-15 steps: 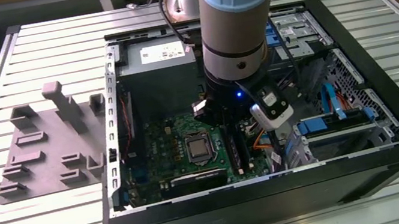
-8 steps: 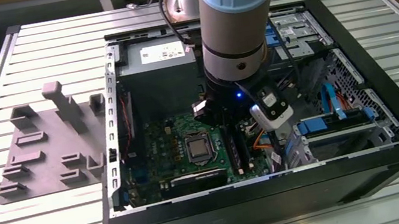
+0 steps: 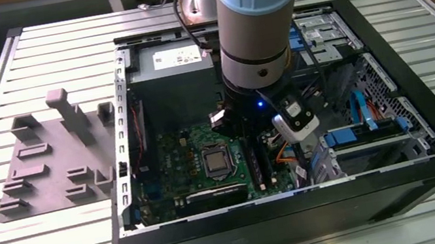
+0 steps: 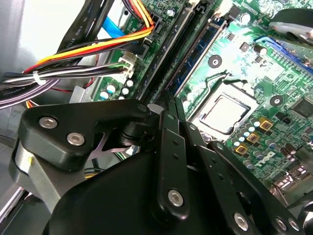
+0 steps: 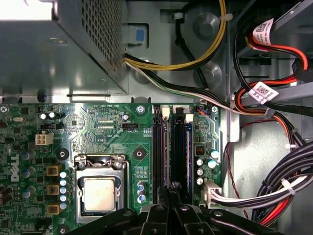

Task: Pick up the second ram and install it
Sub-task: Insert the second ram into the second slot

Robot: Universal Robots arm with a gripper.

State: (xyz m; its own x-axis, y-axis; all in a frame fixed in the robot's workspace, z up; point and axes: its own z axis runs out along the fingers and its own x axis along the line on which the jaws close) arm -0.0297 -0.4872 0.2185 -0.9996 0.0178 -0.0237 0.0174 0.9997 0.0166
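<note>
- Ram (image 4: 195,54): a blue-green stick stands on edge in one of the long slots (image 5: 159,147), beside the CPU socket (image 4: 222,112). It cannot be told whether it is fully latched.
- Gripper (image 4: 168,105): the jaws are drawn narrow and the fingers (image 4: 171,147) are pressed flat together, with nothing visible between them.
- Gripper position: in both wrist views the tips (image 5: 169,191) sit over the near end of the slots, just beside the CPU socket (image 5: 100,193). Contact with the ram cannot be confirmed.
- Arm (image 3: 258,22): in the exterior view it reaches straight down into the open case (image 3: 434,145), ending beside the CPU socket (image 3: 216,160).
- Cables (image 4: 98,46): a bundle runs on the far side of the slots from the CPU socket.
- Tray (image 3: 46,157): grey, outside the case, well apart from the CPU socket on the exterior view's left.
</note>
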